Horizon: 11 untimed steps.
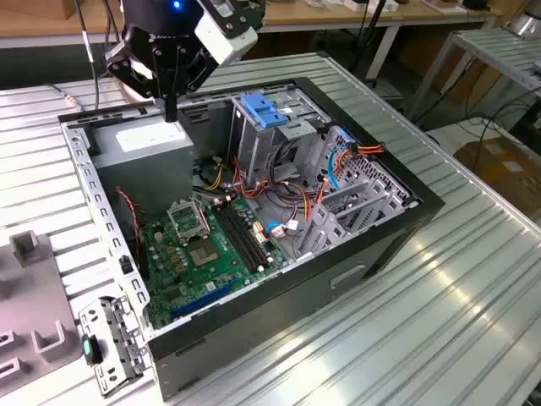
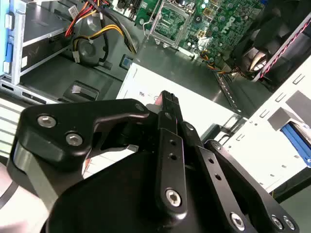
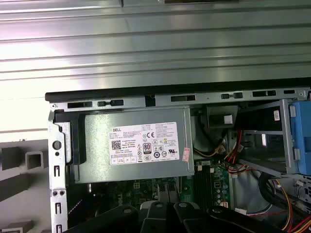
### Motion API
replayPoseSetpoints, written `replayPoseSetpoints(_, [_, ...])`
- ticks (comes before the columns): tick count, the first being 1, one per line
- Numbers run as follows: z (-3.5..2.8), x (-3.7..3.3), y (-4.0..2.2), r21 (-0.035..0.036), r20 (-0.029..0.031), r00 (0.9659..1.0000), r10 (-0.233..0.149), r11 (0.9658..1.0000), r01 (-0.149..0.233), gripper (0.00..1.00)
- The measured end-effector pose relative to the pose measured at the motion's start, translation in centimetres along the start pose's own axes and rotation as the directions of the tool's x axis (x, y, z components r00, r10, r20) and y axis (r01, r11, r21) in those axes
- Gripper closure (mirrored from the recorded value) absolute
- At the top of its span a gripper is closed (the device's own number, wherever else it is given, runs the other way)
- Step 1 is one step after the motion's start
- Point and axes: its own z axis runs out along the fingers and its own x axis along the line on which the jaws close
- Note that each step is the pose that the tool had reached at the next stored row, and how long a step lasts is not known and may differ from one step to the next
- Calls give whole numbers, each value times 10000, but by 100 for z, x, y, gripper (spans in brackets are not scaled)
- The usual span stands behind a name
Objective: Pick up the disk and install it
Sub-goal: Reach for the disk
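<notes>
The disk is out of view. My gripper hangs at the back of the open computer case, on the exterior view's left, just above the grey power-supply box. In the second wrist view its black fingers are pressed together with nothing between them, the tip pointing at the box's white sticker. The first wrist view looks straight down on that box.
A tall metal cage topped by a blue latch stands inside the case, beside bundles of red, yellow and blue cables. The green motherboard covers part of the case floor. Grey fixtures and a loose bracket lie on the ribbed metal table.
</notes>
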Motion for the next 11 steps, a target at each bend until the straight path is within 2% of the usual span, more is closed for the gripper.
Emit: replayPoseSetpoints(11, [1,33,-3,0,0,10000,0,10000,0,89])
